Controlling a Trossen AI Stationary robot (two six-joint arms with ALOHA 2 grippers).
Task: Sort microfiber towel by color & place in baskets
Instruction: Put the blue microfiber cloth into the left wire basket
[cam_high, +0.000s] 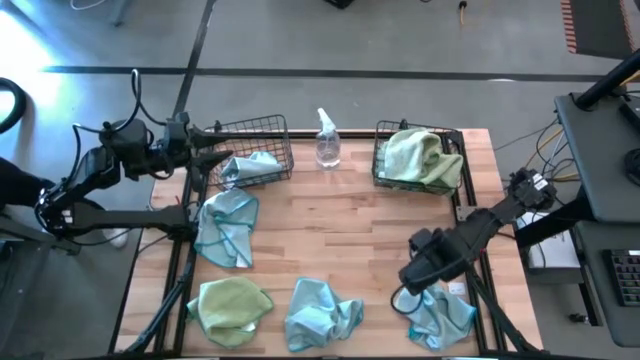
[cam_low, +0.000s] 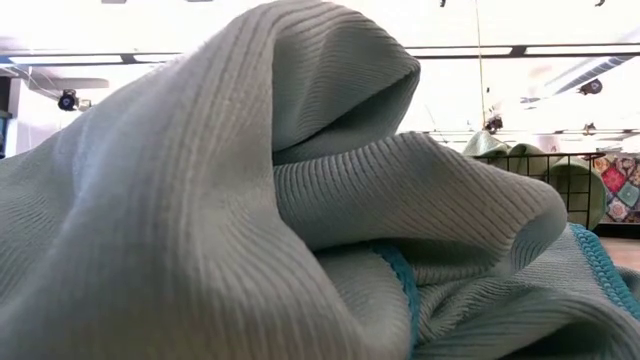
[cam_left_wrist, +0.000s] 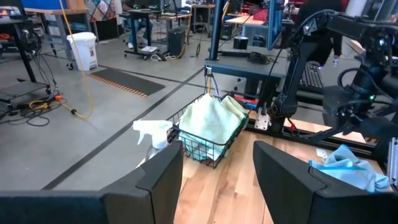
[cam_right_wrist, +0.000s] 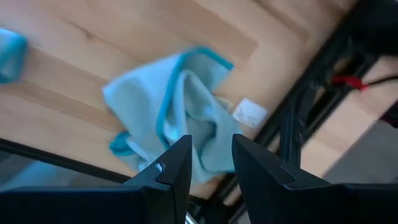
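High view: the right tool (cam_high: 408, 296) hangs over the desk's (cam_high: 350, 230) near right corner, the blue towel (cam_high: 440, 315) lying just beyond its tips and far nearer this arm than the left tool (cam_high: 215, 155), which waits partly open by the left basket (cam_high: 252, 150). Right wrist view: fingers (cam_right_wrist: 177, 163) stand apart and empty, the crumpled towel (cam_right_wrist: 180, 118) directly ahead between them.

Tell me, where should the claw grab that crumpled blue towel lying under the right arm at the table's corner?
Probably from straight above, on the raised fold in the middle of the blue towel. It lies crumpled on the table, so its bunched ridge gives the open right claw more to pinch than the flat edges.
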